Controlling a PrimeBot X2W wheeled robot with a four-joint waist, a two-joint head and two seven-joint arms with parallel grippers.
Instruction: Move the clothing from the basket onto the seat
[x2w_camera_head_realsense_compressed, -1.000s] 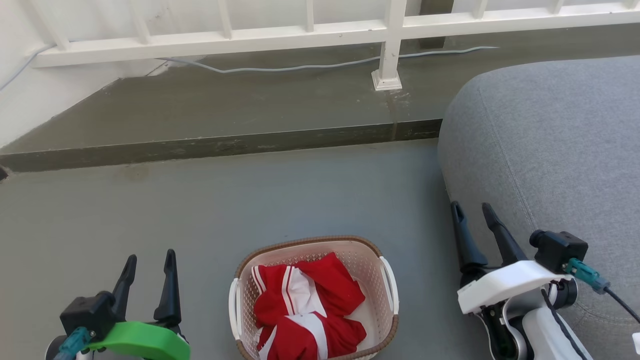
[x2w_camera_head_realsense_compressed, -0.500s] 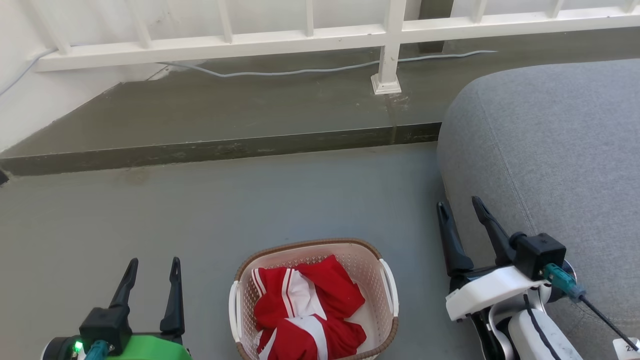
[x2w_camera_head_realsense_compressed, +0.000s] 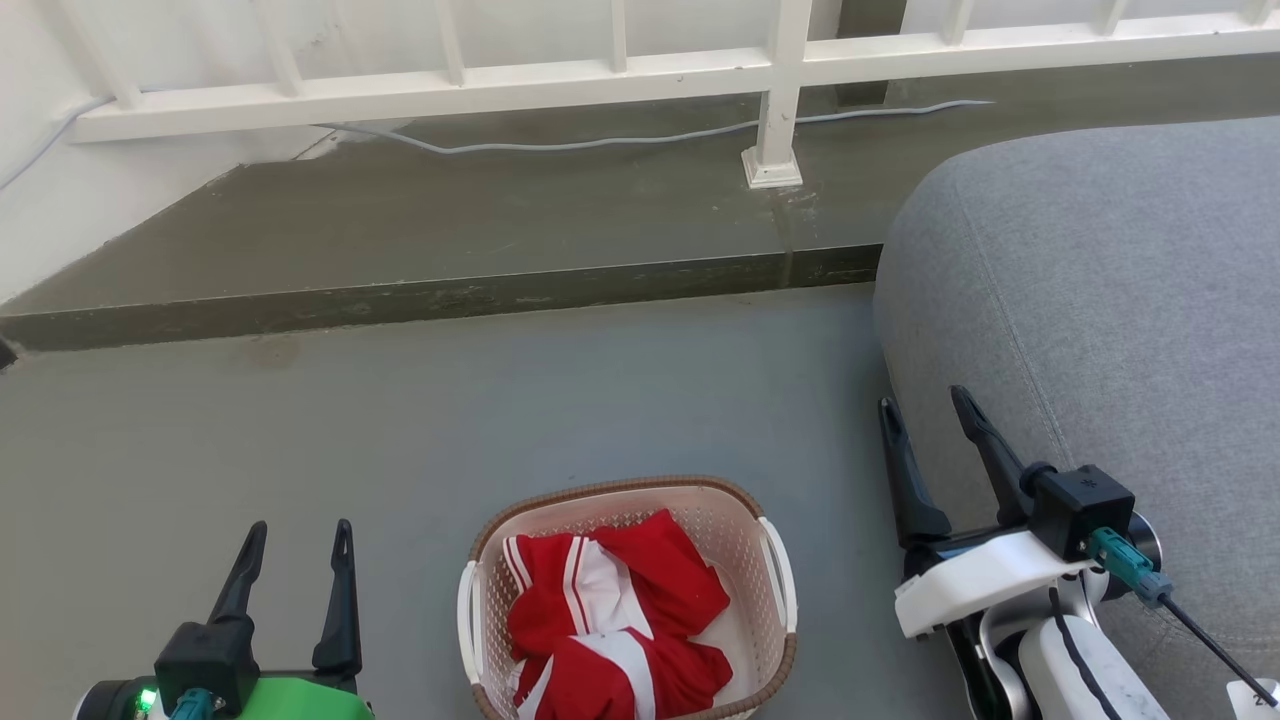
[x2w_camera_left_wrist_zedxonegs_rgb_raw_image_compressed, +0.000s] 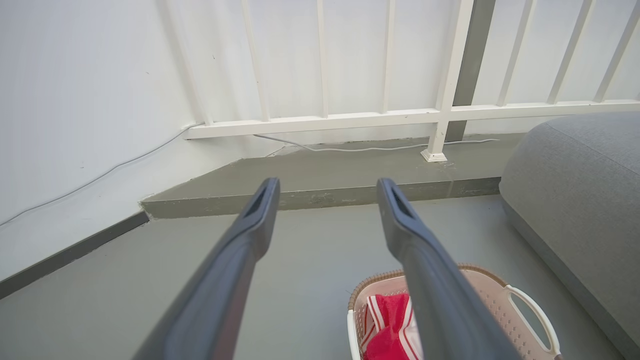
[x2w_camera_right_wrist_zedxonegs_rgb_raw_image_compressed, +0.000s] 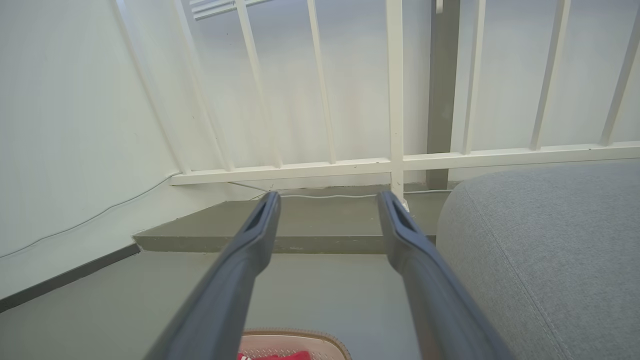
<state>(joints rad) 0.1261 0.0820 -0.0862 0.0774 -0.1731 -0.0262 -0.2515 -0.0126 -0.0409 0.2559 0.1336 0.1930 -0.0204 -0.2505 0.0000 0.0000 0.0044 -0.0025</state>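
Observation:
The cream basket (x2w_camera_head_realsense_compressed: 775, 585) with a brown rim stands on the floor at the bottom middle of the head view. Red clothing (x2w_camera_head_realsense_compressed: 610, 620) with white panels and stripes lies crumpled inside it. The grey seat (x2w_camera_head_realsense_compressed: 1110, 290) fills the right side. My left gripper (x2w_camera_head_realsense_compressed: 297, 535) is open and empty, left of the basket. To the basket's right my right gripper (x2w_camera_head_realsense_compressed: 925, 405) is open beside the seat's edge, holding nothing. The left wrist view shows the open left gripper (x2w_camera_left_wrist_zedxonegs_rgb_raw_image_compressed: 326, 186), the basket (x2w_camera_left_wrist_zedxonegs_rgb_raw_image_compressed: 520, 300) and clothing (x2w_camera_left_wrist_zedxonegs_rgb_raw_image_compressed: 392, 320). Between the right gripper's (x2w_camera_right_wrist_zedxonegs_rgb_raw_image_compressed: 327, 199) open fingers lies floor, the basket rim (x2w_camera_right_wrist_zedxonegs_rgb_raw_image_compressed: 295, 336) below them.
A raised concrete step (x2w_camera_head_realsense_compressed: 440, 290) crosses the floor beyond the basket. A white railing (x2w_camera_head_realsense_compressed: 560, 75) with a post (x2w_camera_head_realsense_compressed: 775, 140) stands on it, and a grey cable (x2w_camera_head_realsense_compressed: 600, 140) runs along its base. A white wall (x2w_camera_left_wrist_zedxonegs_rgb_raw_image_compressed: 75, 125) is on the left.
The left gripper has dropped lower in the view. The right gripper has shifted slightly left and forward. The camera tilted a little; basket and clothing stay put.

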